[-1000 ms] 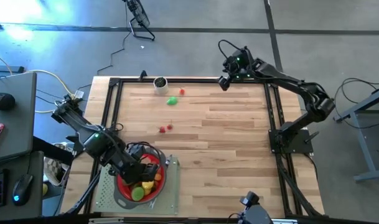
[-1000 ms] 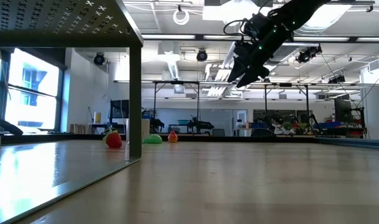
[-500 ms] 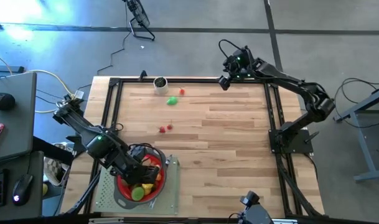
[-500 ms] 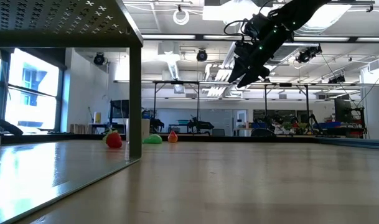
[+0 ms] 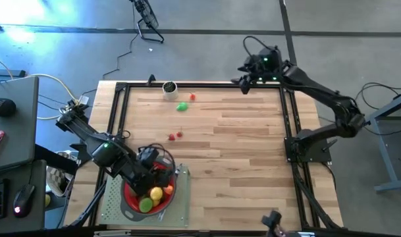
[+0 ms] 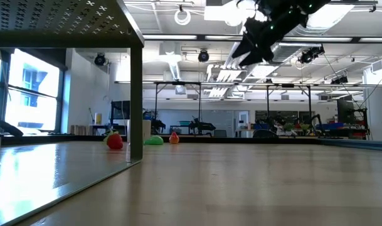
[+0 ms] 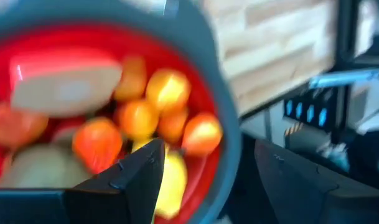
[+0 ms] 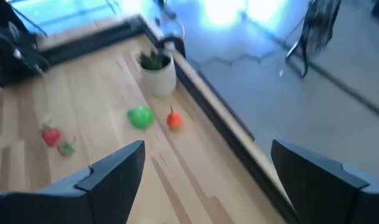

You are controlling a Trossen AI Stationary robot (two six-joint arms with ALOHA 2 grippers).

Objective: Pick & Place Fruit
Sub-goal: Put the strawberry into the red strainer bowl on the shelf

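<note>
Worktop: we see pale wood planks inside a black frame.
Strainer: red, grey-rimmed, on a perforated grey plate.
Potted plant: small white pot at the far edge.

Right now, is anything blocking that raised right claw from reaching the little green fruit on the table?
Nothing visible does. The right gripper hangs open above the table's far edge, and only a small red fruit lies between it and the green fruit. A small potted plant stands beside, not between.
</note>
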